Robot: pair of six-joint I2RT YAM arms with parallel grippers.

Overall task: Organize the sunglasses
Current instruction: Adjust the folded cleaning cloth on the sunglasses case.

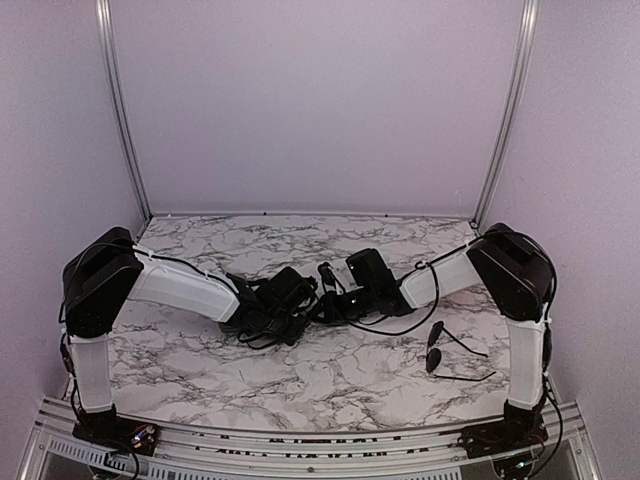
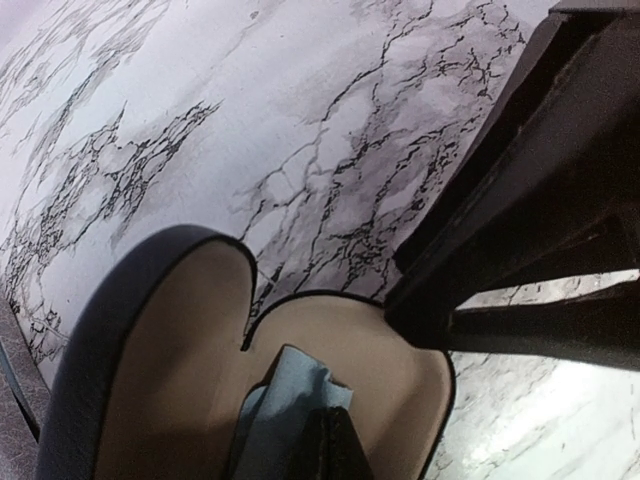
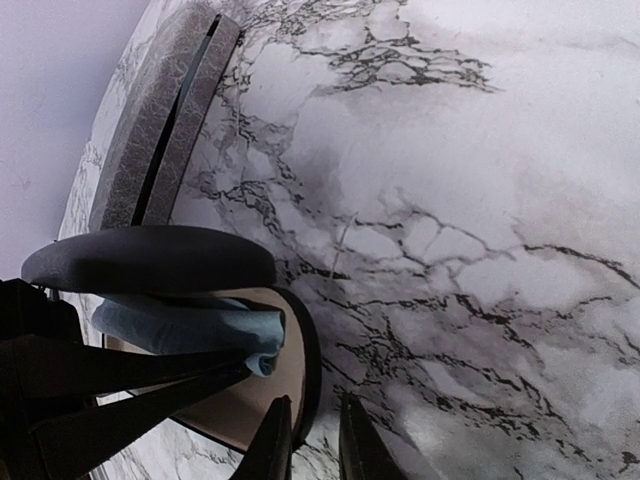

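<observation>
One pair of sunglasses (image 1: 445, 350) lies folded open on the marble table at the right, clear of both arms; the other pair is out of view. The glossy black oval case (image 2: 180, 340) stands open mid-table, showing its tan lining. My left gripper (image 2: 333, 442) is inside it, shut on a blue cloth (image 2: 290, 385). My right gripper (image 3: 305, 440) is part open over the rim of the case's lower half (image 3: 305, 370), one finger inside and one outside. The blue cloth (image 3: 190, 328) sits under the raised lid (image 3: 150, 258). Both grippers meet mid-table in the top view, left (image 1: 300, 300) and right (image 1: 335, 300).
The grey rectangular case (image 3: 150, 130) lies shut beyond the black case in the right wrist view. Cables hang round both wrists (image 1: 260, 330). Bare marble table (image 1: 330, 380) spreads in front of the arms and towards the back wall.
</observation>
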